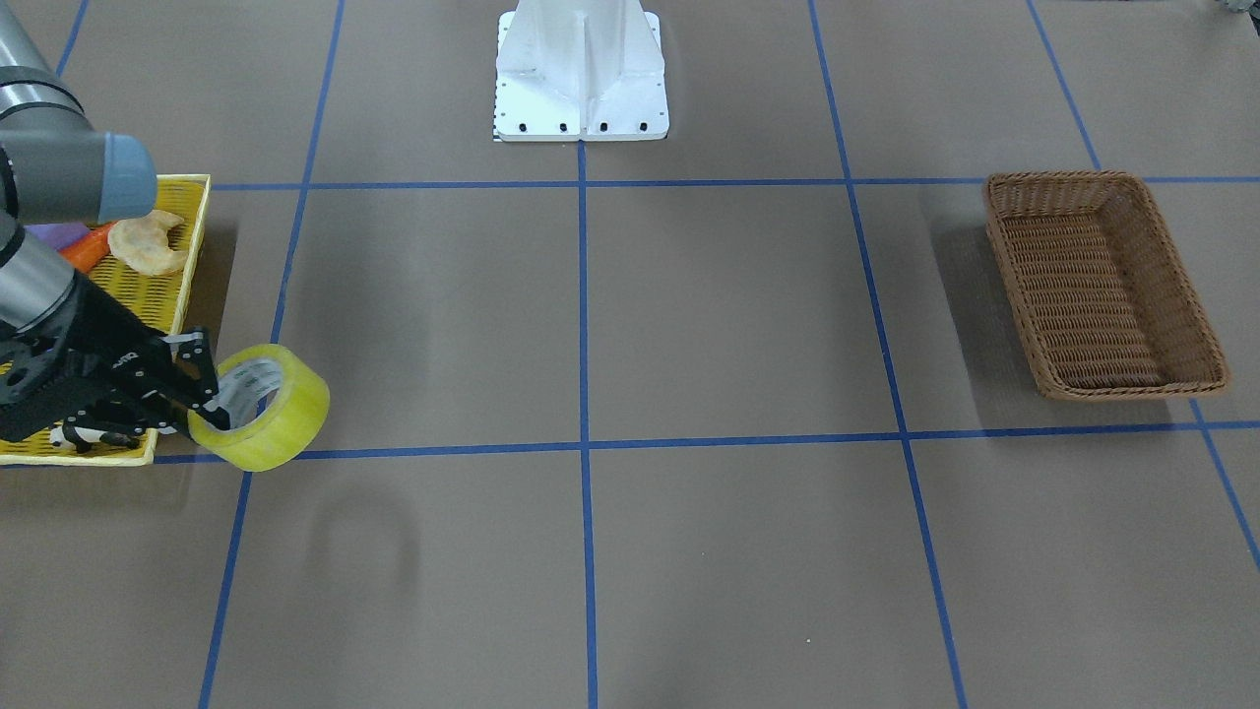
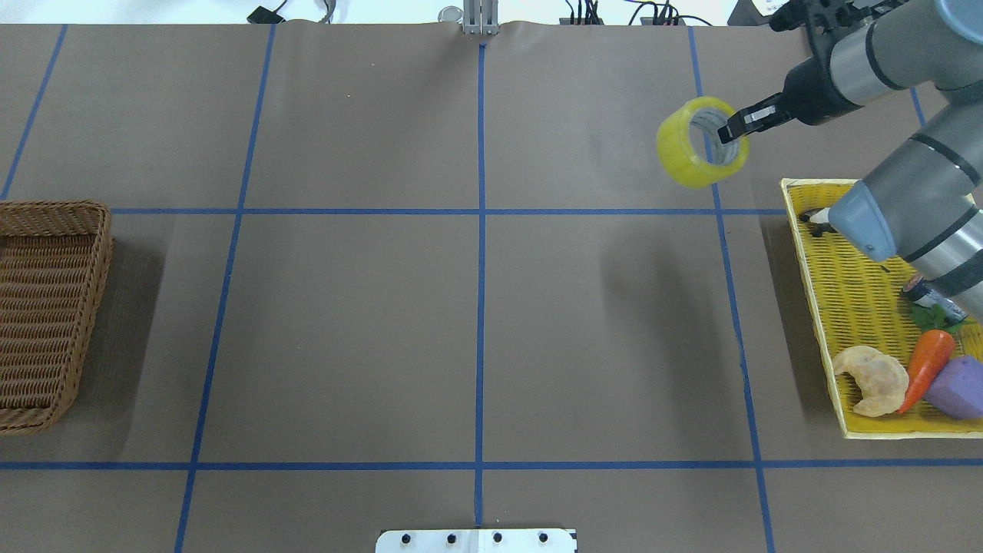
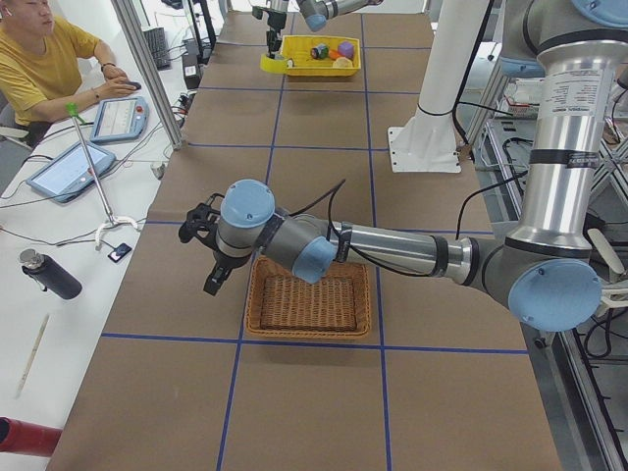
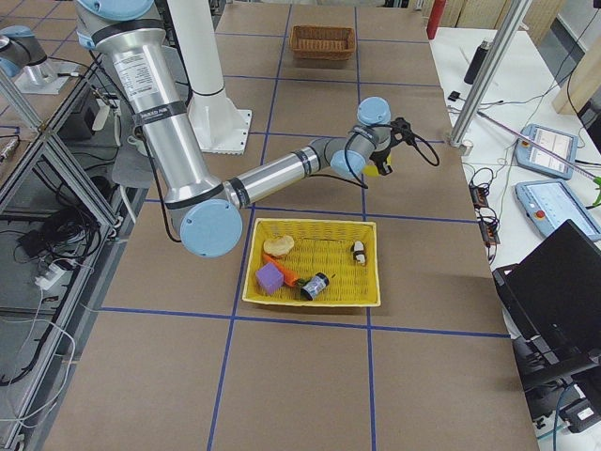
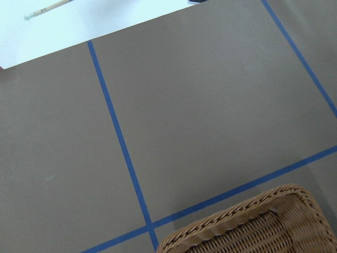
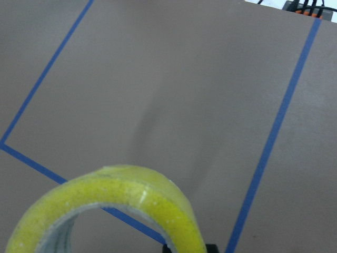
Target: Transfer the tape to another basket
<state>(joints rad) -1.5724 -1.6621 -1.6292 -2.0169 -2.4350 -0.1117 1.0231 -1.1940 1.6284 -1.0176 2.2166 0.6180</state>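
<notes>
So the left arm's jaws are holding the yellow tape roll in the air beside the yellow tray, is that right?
No, the side is wrong: the right gripper holds it, jaws shut on the tape, in the air beside the yellow tray. The overhead exterior view shows that arm entering from the right.

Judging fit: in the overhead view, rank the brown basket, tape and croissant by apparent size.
1. The brown basket, largest though cut off.
2. The tape and croissant: too alike to rank; the tape is lifted, nearer the camera.
</notes>
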